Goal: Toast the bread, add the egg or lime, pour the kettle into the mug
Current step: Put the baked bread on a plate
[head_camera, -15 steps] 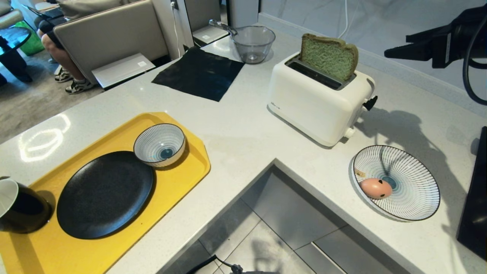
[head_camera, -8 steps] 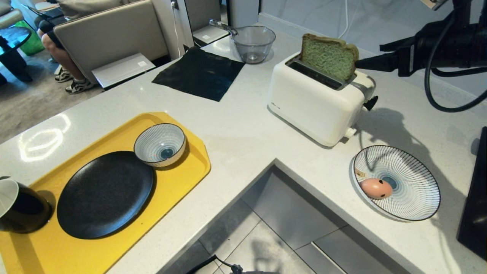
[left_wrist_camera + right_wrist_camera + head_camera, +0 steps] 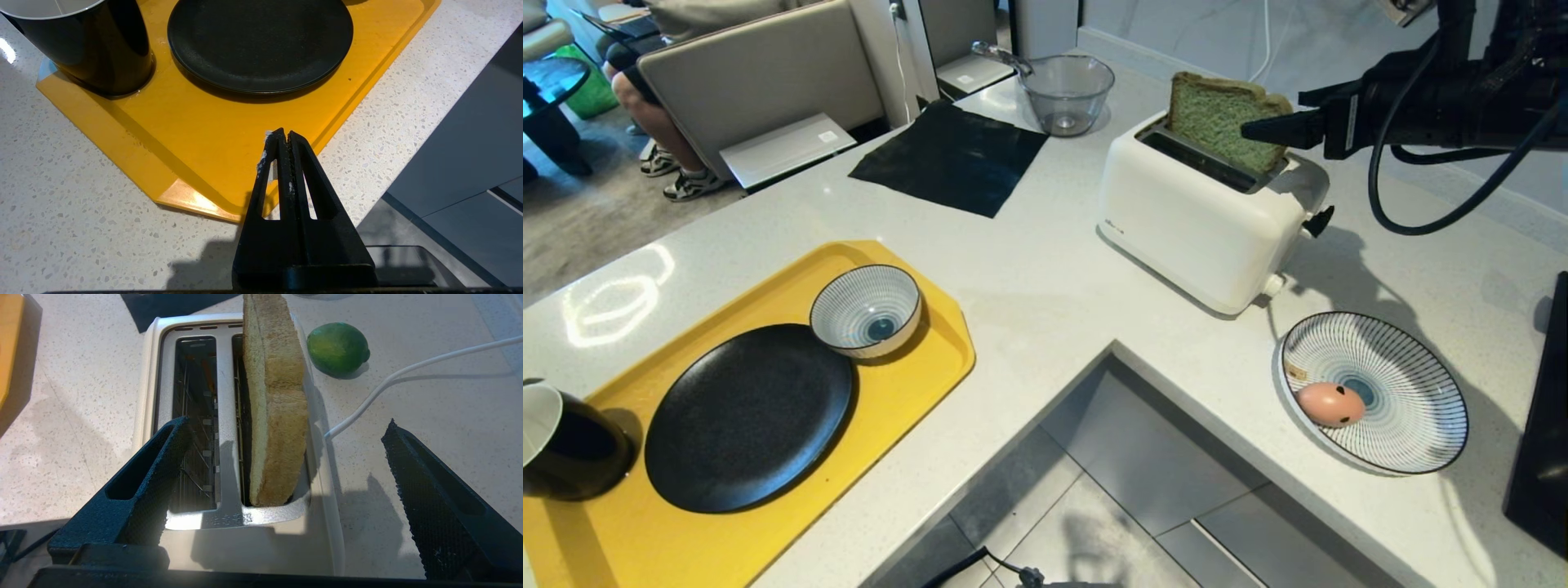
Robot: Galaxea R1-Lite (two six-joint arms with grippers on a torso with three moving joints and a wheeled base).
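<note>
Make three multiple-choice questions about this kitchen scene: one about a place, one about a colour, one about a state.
1. Where does the egg lie?
A. on the black plate
B. in the striped dish
C. on the tray

2. What colour is the tray?
A. yellow
B. blue
C. white

3. How is the right gripper?
A. shut on the bread
B. shut and empty
C. open

Answers: 1 B, it rests in the striped dish. 2 A, yellow under the black plate. 3 C, its fingers stand either side of the bread in the toaster, apart from it.
</note>
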